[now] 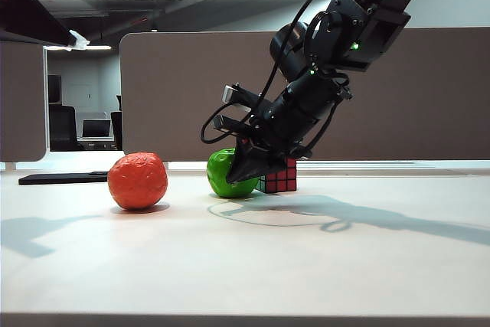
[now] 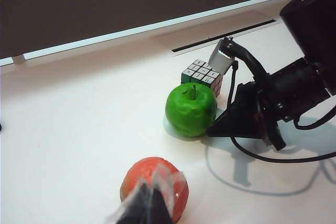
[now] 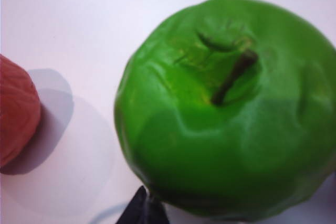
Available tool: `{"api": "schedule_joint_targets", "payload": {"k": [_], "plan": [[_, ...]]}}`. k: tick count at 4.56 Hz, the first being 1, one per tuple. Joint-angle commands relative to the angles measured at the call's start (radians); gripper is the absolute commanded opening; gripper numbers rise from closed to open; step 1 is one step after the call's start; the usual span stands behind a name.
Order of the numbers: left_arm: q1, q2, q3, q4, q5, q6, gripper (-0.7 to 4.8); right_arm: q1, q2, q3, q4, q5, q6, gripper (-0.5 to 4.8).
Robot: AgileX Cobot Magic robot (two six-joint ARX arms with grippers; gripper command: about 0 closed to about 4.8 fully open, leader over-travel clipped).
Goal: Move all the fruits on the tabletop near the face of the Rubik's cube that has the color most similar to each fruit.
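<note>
White tabletop; apple touching closed right pincer.

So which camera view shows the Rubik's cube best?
The left wrist view: the Rubik's cube shows its top and two sides behind the green apple. The exterior view shows only red squares and a strip of green, partly hidden by the shut right gripper. The right wrist view does not show it.

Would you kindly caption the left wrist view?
Right end effector, shut, beside green apple by Rubik's cube.
</note>
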Motion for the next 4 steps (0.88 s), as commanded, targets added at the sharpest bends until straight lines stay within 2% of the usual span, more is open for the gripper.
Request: {"api": "schedule_joint_targets", "payload": {"k": [1, 2, 3, 4], "plan": [[0.000, -0.002, 0.002, 0.010, -0.002, 0.007, -0.06, -0.012, -0.005, 0.005, 0.050, 0.047, 0.001, -0.01], [-0.001, -0.002, 0.002, 0.010, -0.001, 0.006, -0.06, -0.008, -0.075, 0.005, -0.003, -0.117, 0.001, -0.01], [-0.001, -0.002, 0.002, 0.031, 0.000, 0.006, -0.06, -0.008, -0.199, 0.005, -0.035, 0.099, -0.045, -0.01], [-0.001, -0.002, 0.002, 0.085, 0.001, 0.002, -0.06, -0.008, -0.352, 0.004, -0.254, 0.454, -0.175, -0.01]]}}
